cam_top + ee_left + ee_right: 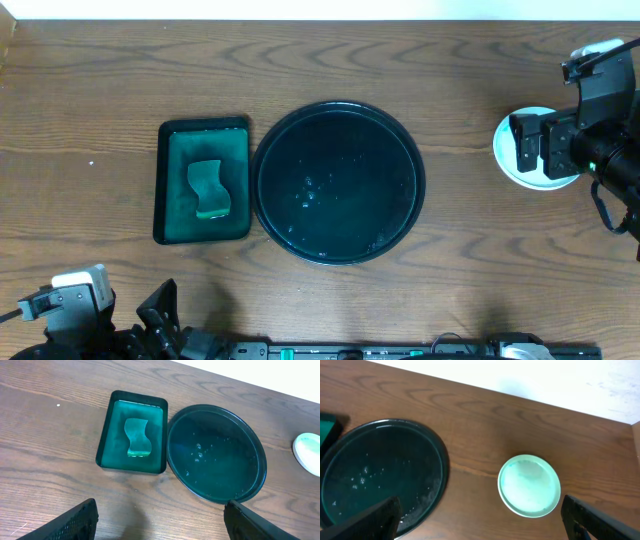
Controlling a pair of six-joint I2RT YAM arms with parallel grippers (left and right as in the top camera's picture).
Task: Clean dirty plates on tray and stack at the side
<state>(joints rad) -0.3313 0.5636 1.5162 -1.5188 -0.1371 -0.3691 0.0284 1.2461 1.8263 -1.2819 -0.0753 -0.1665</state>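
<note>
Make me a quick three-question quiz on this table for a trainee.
1. True or false: a plate lies on the black tray.
2. Where is the sponge? A: in the green tray. B: on the black tray. C: on the bare table.
3. Which gripper is nearest the plate?
Key: 1 false, the black tray holds only droplets. 2 A. 3 the right gripper, which is open.
</note>
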